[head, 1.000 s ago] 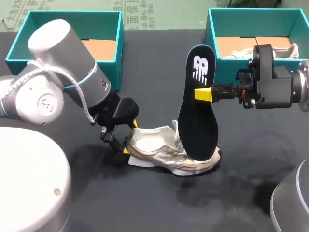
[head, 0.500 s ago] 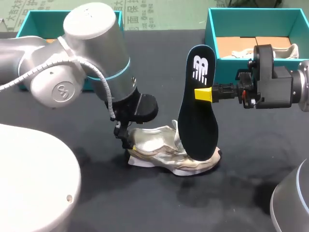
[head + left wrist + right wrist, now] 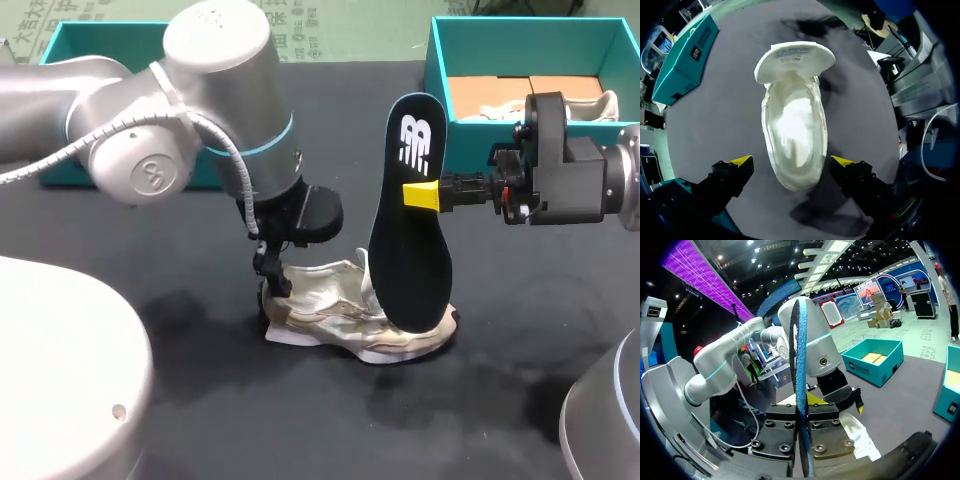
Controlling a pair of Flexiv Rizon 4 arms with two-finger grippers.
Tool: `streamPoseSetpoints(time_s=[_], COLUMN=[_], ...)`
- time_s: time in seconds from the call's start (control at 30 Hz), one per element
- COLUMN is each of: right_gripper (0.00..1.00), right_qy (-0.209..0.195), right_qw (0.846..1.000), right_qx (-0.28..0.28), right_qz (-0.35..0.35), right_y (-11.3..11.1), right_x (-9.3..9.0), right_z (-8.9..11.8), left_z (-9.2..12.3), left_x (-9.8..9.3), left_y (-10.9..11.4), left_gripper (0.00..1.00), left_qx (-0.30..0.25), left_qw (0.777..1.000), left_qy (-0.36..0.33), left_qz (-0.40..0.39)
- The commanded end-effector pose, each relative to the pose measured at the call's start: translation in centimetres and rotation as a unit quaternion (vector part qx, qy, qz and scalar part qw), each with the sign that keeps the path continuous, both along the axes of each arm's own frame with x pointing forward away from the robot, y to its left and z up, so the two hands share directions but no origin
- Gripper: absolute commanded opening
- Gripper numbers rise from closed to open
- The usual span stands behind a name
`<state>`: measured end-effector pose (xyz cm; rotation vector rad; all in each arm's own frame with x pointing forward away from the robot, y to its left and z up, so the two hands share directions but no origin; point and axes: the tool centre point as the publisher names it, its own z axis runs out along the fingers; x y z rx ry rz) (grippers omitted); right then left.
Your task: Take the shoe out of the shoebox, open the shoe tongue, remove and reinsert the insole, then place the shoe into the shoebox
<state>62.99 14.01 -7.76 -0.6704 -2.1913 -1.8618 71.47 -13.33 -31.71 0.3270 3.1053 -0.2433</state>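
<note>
Cream shoe (image 3: 320, 300) on its sole, tongue (image 3: 795, 57) open; black insole (image 3: 410, 230) on end over it; teal shoebox (image 3: 520, 35) behind.

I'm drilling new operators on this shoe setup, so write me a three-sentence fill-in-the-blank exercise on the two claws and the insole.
1. The right claw is ____ on the insole, which stands upright.
2. The left claw is ____, with one finger on each side of the shoe at its heel end.
3. The insole is ____ in colour.

Missing words: shut; open; black
</note>
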Motion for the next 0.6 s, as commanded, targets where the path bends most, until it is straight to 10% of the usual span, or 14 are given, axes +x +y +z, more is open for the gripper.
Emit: streamPoseSetpoints(time_s=[0.03,0.6], right_gripper=[0.0,0.0], right_qy=[0.0,0.0], right_qw=[1.0,1.0], right_qx=[0.0,0.0], right_qz=[-0.002,-0.002], right_y=[0.1,0.1], right_x=[-0.2,-0.2], right_z=[-0.1,-0.1], left_z=[-0.2,-3.8], left_x=[0.8,2.3], left_y=[-2.1,-6.8], left_gripper=[1.0,0.91], left_qx=[0.009,0.018], left_qw=[1.0,1.0], left_qy=[-0.008,-0.001], left_qz=[0.001,0.005])
